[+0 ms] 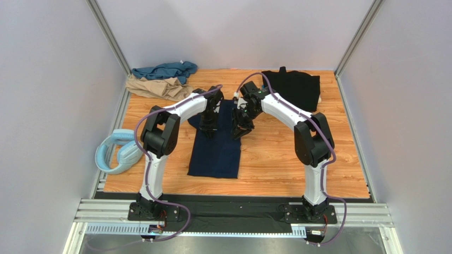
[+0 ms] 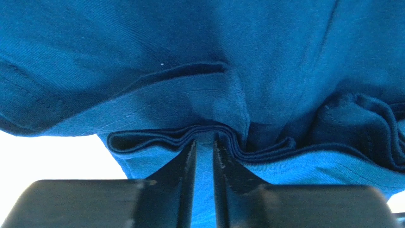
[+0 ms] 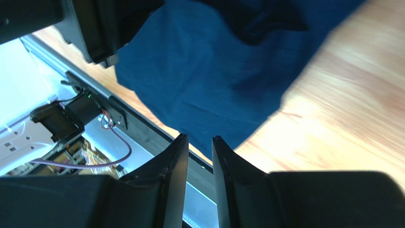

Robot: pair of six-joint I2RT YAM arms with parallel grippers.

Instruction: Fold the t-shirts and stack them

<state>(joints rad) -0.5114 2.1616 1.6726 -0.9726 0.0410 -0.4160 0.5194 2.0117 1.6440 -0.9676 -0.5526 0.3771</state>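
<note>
The dark navy t-shirt (image 1: pixel 215 153) lies as a long narrow fold in the middle of the wooden table (image 1: pixel 286 164). My left gripper (image 1: pixel 208 129) is at its upper left part, shut on a bunched fold of the navy cloth (image 2: pixel 190 47), which the left wrist view shows pinched between the jaws (image 2: pixel 204 138). My right gripper (image 1: pixel 240 131) hangs just above the shirt's right edge, its jaws a narrow gap apart and empty (image 3: pixel 199 138), with the navy shirt (image 3: pixel 214 80) below it. The black t-shirt (image 1: pixel 294 87) lies folded at the back right. The teal t-shirt (image 1: pixel 164 70) and tan t-shirt (image 1: pixel 156 87) lie crumpled at the back left.
A pair of pale blue headphones lies off the table's left edge. Grey walls and metal posts close in the back and sides. The black front rail (image 1: pixel 233 211) carries both arm bases. The left arm's body (image 3: pixel 95 23) is close to my right gripper.
</note>
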